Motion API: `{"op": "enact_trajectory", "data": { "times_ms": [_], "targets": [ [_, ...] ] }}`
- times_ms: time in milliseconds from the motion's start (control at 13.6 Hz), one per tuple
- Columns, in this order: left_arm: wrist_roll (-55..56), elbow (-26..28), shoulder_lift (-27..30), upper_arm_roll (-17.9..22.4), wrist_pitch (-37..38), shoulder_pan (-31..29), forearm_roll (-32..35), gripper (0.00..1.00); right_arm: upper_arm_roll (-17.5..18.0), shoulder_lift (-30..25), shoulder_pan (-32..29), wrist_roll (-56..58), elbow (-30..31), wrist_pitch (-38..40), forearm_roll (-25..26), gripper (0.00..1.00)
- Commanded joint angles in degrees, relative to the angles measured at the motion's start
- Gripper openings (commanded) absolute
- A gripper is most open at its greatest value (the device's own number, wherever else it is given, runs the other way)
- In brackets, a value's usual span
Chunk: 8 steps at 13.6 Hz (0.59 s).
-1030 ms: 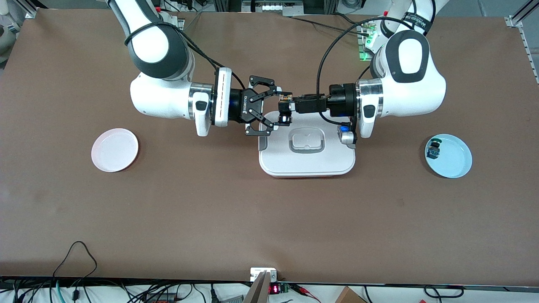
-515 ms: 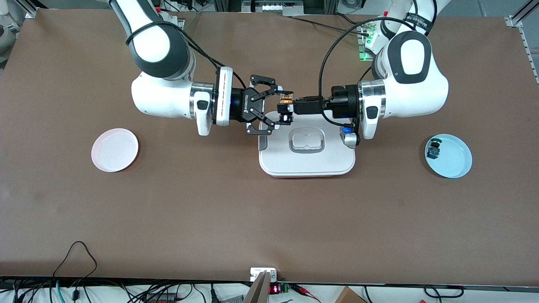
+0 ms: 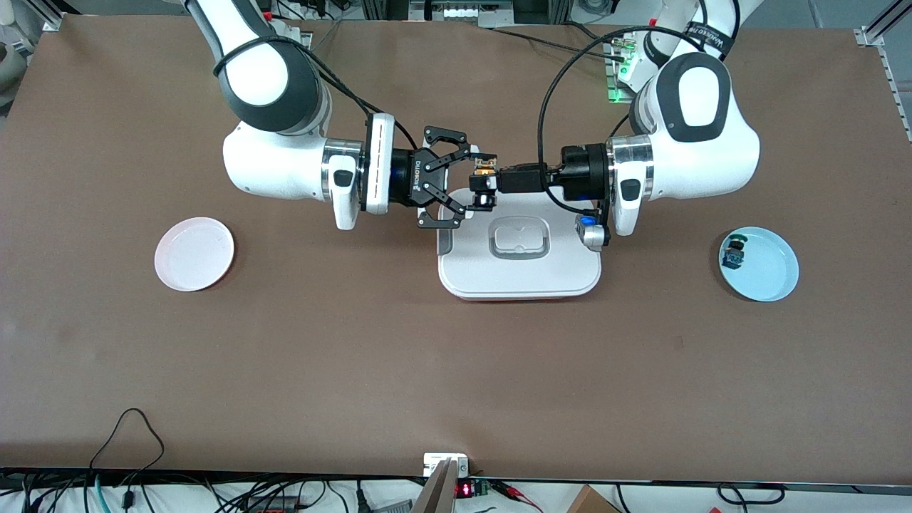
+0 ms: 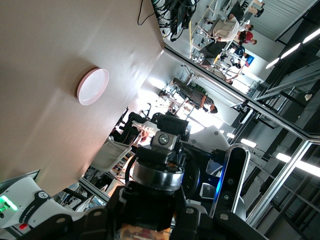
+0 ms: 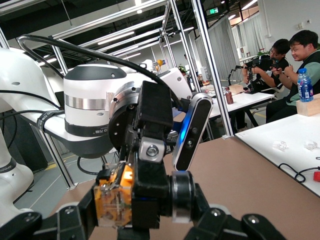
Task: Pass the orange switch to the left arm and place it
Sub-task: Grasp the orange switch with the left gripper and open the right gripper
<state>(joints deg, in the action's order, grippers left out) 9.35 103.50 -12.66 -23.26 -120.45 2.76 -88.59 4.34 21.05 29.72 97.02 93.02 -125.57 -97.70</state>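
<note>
A brown table (image 3: 456,370) is filling the front view, with the box (image 3: 520,274) sitting lidded at its centre. Taking that view as a clock face, a pink plate (image 3: 194,254) is lying at about nine o'clock, toward the right arm's end. A blue plate (image 3: 773,278) is lying at three o'clock, toward the left arm's end, and is holding a blue-green part (image 3: 732,255). The two arms are meeting tip to tip above the box's twelve o'clock edge, and the switch (image 3: 485,169) is hanging in the air between them, clear of the lid. The left gripper (image 3: 496,179) is clenching the switch. The right gripper (image 3: 467,182) is sitting around the switch's other end, and I cannot tell whether it is gripping or letting go. By my reading the task is about halfway: the lift is done and the hand-over is under way. What is left is one gripper giving up the switch, and the other carrying it clear of the box and setting it on a plate.
</note>
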Motion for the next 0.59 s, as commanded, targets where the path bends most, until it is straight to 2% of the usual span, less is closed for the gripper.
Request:
{"op": "enact_trajectory", "data": {
  "times_ms": [0,221,515],
  "targets": [
    [-0.4,1.0,1.2,-0.1,0.2,-1.0,-0.7,0.0,0.0,-1.0,0.8,0.0,0.8,-0.6,-2.0,1.0],
    [-0.3,1.0,1.2,-0.1,0.2,-1.1,-0.7,0.0,-0.1,-1.4,0.4,0.1,2.0,-0.6,-2.4,1.0],
    [-0.2,1.2,1.2,0.1,2.7,-3.0,0.0,0.0,-0.2,-3.2,-3.7,0.5,6.0,0.4,-2.2,1.0]
  ]
}}
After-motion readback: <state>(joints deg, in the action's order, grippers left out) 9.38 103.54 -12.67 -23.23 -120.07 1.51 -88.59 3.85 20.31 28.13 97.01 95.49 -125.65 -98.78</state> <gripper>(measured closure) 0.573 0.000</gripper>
